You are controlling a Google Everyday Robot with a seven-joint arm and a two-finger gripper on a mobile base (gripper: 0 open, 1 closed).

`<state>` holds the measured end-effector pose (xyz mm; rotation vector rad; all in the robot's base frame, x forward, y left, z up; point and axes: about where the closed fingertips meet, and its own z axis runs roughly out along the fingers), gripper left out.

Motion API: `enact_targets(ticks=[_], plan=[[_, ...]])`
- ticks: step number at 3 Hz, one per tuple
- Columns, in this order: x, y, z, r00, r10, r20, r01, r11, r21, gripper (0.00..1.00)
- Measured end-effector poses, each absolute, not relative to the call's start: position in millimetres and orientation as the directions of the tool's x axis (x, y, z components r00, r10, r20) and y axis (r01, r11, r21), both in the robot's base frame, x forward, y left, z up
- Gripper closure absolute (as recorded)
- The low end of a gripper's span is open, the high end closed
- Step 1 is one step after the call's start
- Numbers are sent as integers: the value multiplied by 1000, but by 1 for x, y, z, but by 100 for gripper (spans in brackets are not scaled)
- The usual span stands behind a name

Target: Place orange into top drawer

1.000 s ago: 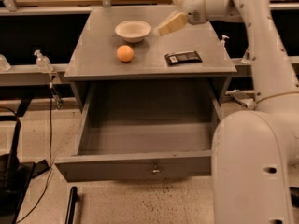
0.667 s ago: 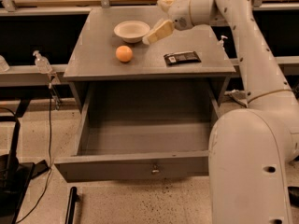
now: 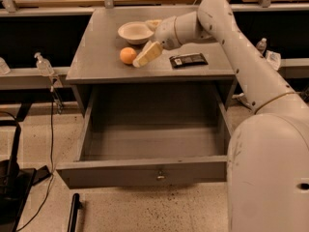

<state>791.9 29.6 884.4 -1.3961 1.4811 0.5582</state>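
The orange (image 3: 128, 55) sits on top of the grey cabinet (image 3: 96, 57), just in front of a cream-white bowl (image 3: 135, 32). My gripper (image 3: 145, 42) hangs over the cabinet top just to the right of the orange, open. One cream finger (image 3: 147, 54) points down and left, almost touching the orange, and the other finger (image 3: 153, 24) is over the bowl's right rim. Nothing is held. The top drawer (image 3: 145, 174) is pulled fully out below, its inside bare, with a small metal knob at the centre of its front.
A flat black packet (image 3: 188, 60) lies on the cabinet top to the right of the gripper. My white arm (image 3: 251, 71) reaches in from the right. A clear bottle (image 3: 43, 64) stands on a ledge at the left. Cables run over the floor at the left.
My gripper has moved left and down across the cabinet top, from right of the bowl to beside the orange. The orange, bowl, packet and drawer have not moved.
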Motion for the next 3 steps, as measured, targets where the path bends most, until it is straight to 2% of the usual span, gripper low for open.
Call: enact_targets(ticks=[2, 3], plan=[[774, 65, 858, 82, -434, -897, -960, 208, -188, 0], [770, 75, 853, 81, -430, -899, -962, 201, -183, 12]])
